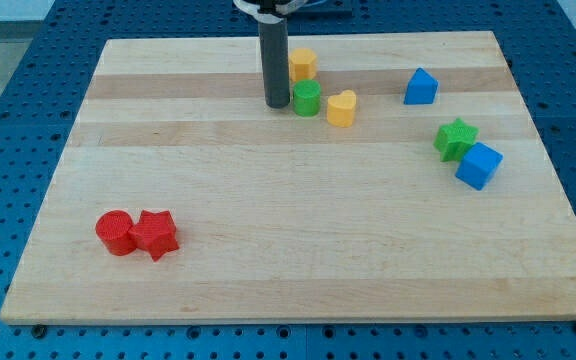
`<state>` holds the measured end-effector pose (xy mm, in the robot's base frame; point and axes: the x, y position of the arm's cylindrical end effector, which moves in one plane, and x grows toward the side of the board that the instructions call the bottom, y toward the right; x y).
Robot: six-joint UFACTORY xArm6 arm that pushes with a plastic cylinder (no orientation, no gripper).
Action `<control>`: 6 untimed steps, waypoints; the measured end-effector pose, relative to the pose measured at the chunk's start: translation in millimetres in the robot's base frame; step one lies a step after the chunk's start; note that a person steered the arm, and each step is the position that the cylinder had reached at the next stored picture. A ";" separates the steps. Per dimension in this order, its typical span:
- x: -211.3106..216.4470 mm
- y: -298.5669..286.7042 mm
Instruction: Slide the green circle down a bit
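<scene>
Item: green circle (pixel 307 98), far part of the desk (pixel 268 270), a little right of centre. My tip (pixel 277 104) stands just beside it on its left, touching or nearly so; I cannot tell which.

Tool: a plain dark rod, no jaws, holding nothing.

Neighbours: yellow hexagon-like block (pixel 303 64) just behind the circle; yellow heart (pixel 341 108) close on its right. Farther right: blue triangular block (pixel 421 87), green star (pixel 455 138), blue cube (pixel 479 165). Near left: red circle (pixel 115 233) and red star (pixel 155 234), touching.

Step in hand, my judgement: the tip sits to the side, so a push from here would send the circle rightward into the heart. I would carry the tip round to the far side, into the narrow gap before the hexagon block, then draw it toward me briefly and centred.

Room: open desk lies nearward of the circle; edges are well apart from it.
</scene>
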<state>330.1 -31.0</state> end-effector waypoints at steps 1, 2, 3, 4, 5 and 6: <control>-13.7 16.6; -4.6 64.6; -4.1 114.2; 14.0 138.6; 43.6 184.9; 43.5 180.6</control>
